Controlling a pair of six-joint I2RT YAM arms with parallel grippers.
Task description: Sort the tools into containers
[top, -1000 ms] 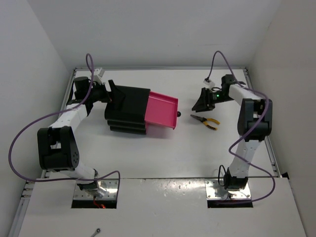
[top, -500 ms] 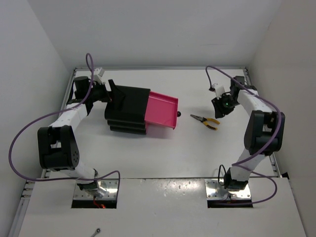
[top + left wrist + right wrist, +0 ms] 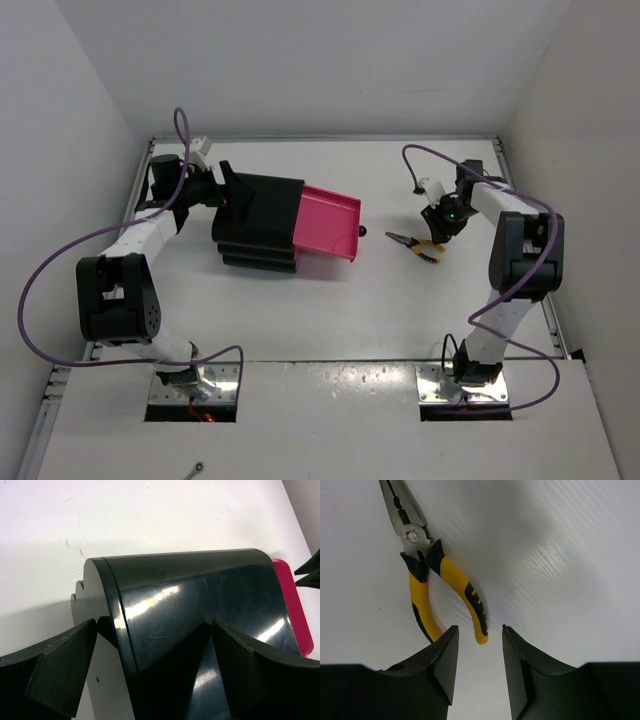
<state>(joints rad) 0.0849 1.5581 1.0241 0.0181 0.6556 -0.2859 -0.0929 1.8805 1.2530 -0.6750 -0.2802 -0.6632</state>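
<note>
Fingers, right gripper [image 3: 480,635]: narrowly parted, empty, at the pliers' [image 3: 451,577] handle ends.
Pliers: yellow-handled, flat on the table [image 3: 330,320], well apart from the drawer [image 3: 328,225].
Fingers, left gripper [image 3: 155,630]: spread wide, straddling the cabinet's [image 3: 190,595] rear end.
Drawer: pink, pulled out of the cabinet toward the pliers.

So it's pretty much all glossy black cabinet [image 3: 190,605] here, dead centre, rounded top catching some glare. The left claw [image 3: 155,630] straddles it: one finger [image 3: 60,670] at 8 o'clock right up against the cabinet's rim, the other at 4 o'clock over its shiny face. Can't tell if it's actually squeezing. A sliver of pink drawer [image 3: 295,610] pokes out at 3 o'clock. White table [image 3: 150,515] fills 12 o'clock.
</note>
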